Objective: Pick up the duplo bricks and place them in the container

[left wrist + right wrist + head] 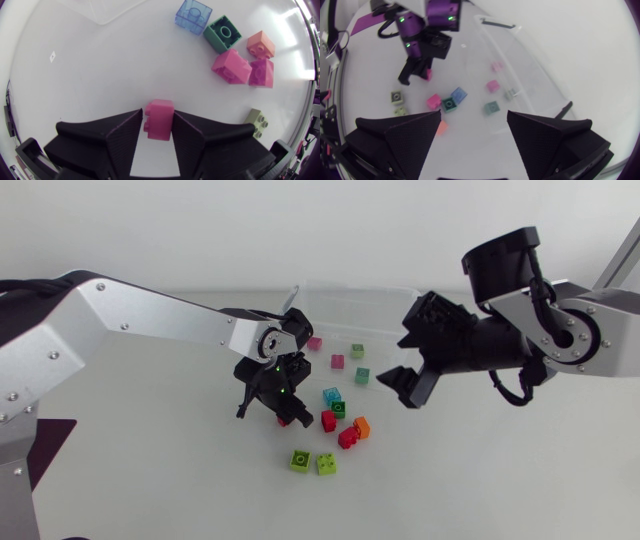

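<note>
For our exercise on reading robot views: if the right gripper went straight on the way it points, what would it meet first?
Probably the green brick just ahead of the right gripper, whose fingers are open; depth is unclear, so it could touch bare table beside it first.

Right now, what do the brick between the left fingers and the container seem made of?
Pink brick: likely opaque moulded plastic, smooth faces with a soft sheen. Container: probably thin clear plastic; the table shows through its walls.
</note>
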{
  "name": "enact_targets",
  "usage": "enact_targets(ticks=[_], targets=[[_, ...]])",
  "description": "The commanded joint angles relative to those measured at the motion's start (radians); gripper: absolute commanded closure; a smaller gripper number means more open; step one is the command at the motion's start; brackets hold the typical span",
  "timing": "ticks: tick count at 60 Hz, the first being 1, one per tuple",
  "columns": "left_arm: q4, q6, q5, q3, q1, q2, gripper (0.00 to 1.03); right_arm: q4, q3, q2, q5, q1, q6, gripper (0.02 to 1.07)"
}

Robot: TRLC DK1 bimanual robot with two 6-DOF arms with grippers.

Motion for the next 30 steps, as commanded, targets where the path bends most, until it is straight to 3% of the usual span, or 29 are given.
enact_targets(ticks=[1, 16, 30], targets=[[-0.032, -0.030, -0.009, 0.003, -0.004, 0.030, 0.79, -0.056, -0.030, -0.010, -0.045, 0.014, -0.130, 0.12], [-0.046, 0.014, -0.006, -0.050, 0.013, -0.090, 0.80, -0.221, -0.023, 0.101, -0.052, 0.112, -0.325, 0.11], [-0.057, 0.063, 0.001, -0.104, 0.036, -0.335, 0.80, -0.221, -0.004, 0.245, 0.057, 0.184, -0.389, 0.11]])
